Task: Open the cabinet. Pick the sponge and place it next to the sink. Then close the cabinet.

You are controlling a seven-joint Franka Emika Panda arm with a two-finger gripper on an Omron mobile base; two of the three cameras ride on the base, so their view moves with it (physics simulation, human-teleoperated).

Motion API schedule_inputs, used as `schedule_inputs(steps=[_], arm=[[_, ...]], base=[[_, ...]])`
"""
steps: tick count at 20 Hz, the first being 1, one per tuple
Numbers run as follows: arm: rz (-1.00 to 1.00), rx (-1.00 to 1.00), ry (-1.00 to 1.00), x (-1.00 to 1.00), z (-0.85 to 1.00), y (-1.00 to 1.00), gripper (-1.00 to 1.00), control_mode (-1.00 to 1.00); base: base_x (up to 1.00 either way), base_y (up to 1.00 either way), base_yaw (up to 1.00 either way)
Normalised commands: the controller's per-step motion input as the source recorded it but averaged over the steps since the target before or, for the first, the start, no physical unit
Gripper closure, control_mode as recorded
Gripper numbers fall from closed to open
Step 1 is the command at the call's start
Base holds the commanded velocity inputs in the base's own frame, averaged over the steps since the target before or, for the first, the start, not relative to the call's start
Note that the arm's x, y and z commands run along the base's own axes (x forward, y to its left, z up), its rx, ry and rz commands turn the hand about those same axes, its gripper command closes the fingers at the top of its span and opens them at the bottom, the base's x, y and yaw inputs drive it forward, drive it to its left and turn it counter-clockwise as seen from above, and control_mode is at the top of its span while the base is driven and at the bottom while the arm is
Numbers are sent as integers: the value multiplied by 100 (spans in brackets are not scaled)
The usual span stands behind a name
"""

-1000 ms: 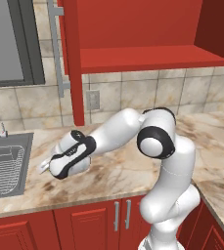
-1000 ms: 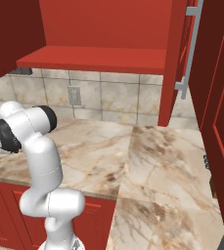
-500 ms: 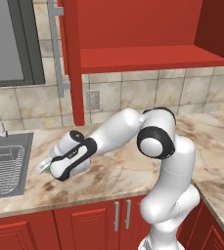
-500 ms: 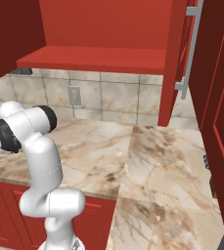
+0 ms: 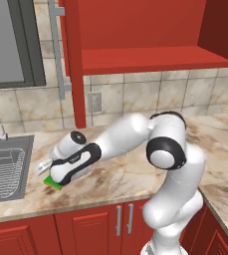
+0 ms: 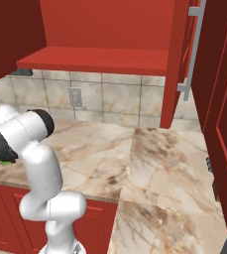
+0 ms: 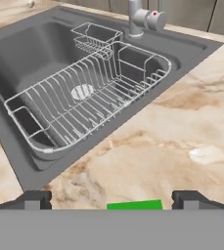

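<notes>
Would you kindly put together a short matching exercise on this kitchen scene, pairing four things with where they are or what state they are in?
Things:
1. sponge
2. cabinet
3. wire rack
4. gripper

Places or states:
A. doors swung open
B. lying inside the sink basin
C. on the counter beside the sink, between the fingertips
D. jaws spread wide, holding nothing

Pairs: 1-C, 2-A, 3-B, 4-D

Kitchen, sink (image 7: pixel 15 146), marble counter (image 5: pixel 130 174), red cabinet (image 5: pixel 135 30)
</notes>
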Motion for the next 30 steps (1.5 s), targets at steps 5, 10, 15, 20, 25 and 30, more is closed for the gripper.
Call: schedule_inputs(steps=[5,10,15,20,25,30], arm=[[-5,10,0,-17,31,-70,-100,-100],[-9,10,0,0,29,-88,-100,-100],[-2,10,2,0,67,-72,-100,-100],[0,4,14,-13,87,-54,-100,-100],[0,-1,32,-4,76,-33,-100,-100],[0,-6,25,-5,55,-27,-100,-100]], base=[[0,0,0],[0,0,0],[0,0,0],[0,0,0],[0,0,0],[0,0,0]])
